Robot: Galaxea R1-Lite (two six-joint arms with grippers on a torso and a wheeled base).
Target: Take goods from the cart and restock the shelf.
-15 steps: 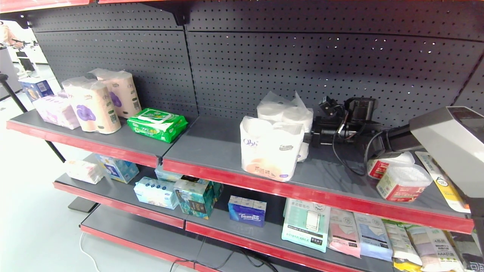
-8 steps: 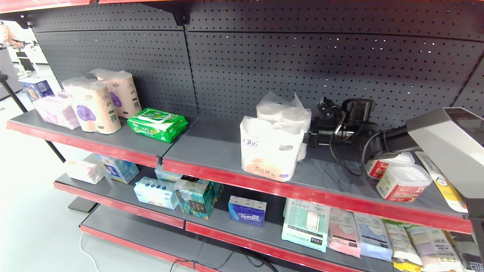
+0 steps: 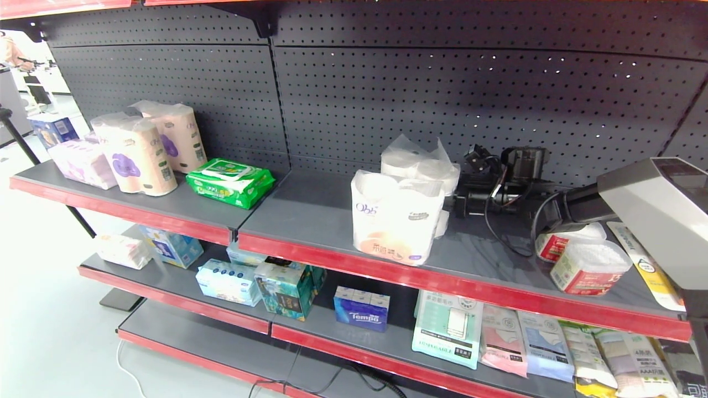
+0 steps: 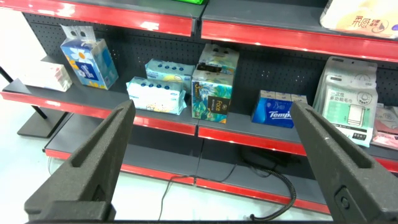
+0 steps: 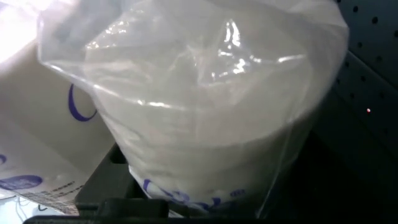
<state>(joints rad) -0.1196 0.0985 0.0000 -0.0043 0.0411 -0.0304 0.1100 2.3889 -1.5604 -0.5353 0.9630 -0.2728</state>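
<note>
**Toilet rolls held at the back of the shelf**

The clear-wrapped rear toilet-roll pack (image 3: pixel 420 161) (image 5: pixel 205 112) sits at the back of the upper shelf (image 3: pixel 310 213), close to the black pegboard (image 3: pixel 442 94) and right behind the front toilet-roll pack (image 3: pixel 395 216), which it touches. The right gripper (image 3: pixel 460 198) clamps this rear pack from its right side. In the right wrist view a dark finger (image 5: pixel 109 180) presses against the pack's lower edge.

Farther left on the same shelf lies a green wet-wipe pack (image 3: pixel 230 181). To the right, near the front lip, stand two tubs of cotton swabs (image 3: pixel 589 265).

The left gripper (image 4: pixel 211 106) hangs lower, in front of the lower shelves, with its fingers spread wide and nothing between them. A blue pocket-tissue pack (image 4: pixel 280 109) shows beyond it.
</note>
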